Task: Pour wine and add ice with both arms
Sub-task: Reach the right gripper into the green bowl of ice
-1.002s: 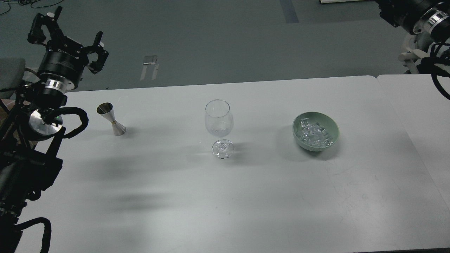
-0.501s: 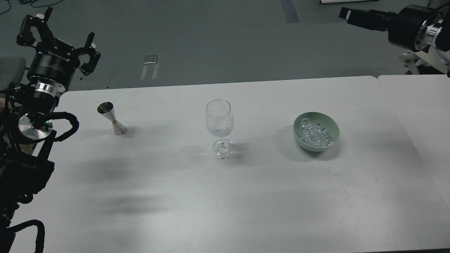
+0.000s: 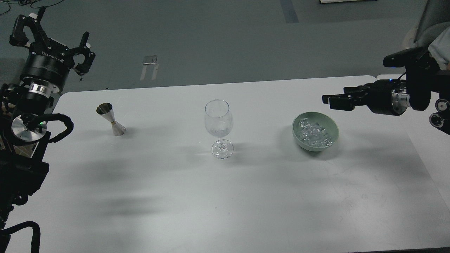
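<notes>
The left end effector (image 3: 52,33) hangs past the far-left corner of the white surface (image 3: 225,196), its fingers spread wide and holding nothing. On the surface, a metal jigger (image 3: 111,119) stands at the left, an upright wine glass (image 3: 219,128) at the middle, and a green bowl (image 3: 328,144) to the right holds the ice (image 3: 313,133). The right end effector (image 3: 330,99) points leftward and slants down, still well above the table and short of the bowl, beyond its far-right rim; seen edge-on and dark, whether it is wide or narrow I cannot tell.

Green bowl (image 3: 332,138); clear ice (image 3: 313,133); silver jigger (image 3: 112,119).
</notes>
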Controlling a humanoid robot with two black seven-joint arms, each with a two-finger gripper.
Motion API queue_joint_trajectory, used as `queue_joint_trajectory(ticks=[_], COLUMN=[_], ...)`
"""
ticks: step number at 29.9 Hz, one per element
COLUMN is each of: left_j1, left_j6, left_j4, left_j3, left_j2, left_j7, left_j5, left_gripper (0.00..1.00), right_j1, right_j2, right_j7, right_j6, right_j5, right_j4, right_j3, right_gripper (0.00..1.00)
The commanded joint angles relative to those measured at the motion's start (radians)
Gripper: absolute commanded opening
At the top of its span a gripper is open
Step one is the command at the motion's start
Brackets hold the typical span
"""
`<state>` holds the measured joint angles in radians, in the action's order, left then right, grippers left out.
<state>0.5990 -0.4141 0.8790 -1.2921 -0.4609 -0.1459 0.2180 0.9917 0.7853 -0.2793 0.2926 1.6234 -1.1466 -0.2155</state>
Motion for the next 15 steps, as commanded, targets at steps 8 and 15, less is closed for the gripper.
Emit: queue_joint_trajectory(ticks=[8, 15], left_j1=[-0.002, -0.011], left_j6=[0.003, -0.002], left_j4=[0.006, 0.006], left_j3=[0.000, -0.010], left_j2=[0.015, 0.002], left_j7=[-0.009, -0.015], left_j5=[-0.005, -0.006], left_gripper=[0.98, 0.98], right_j1=[-0.097, -0.100], right_j2=[-0.101, -0.144], right_j7=[0.023, 0.031], right_j6=[-0.052, -0.052], right_j5=[0.076, 0.118], right_j4=[0.010, 0.045], right_j3=[0.005, 0.004], right_gripper=[0.78, 0.78])
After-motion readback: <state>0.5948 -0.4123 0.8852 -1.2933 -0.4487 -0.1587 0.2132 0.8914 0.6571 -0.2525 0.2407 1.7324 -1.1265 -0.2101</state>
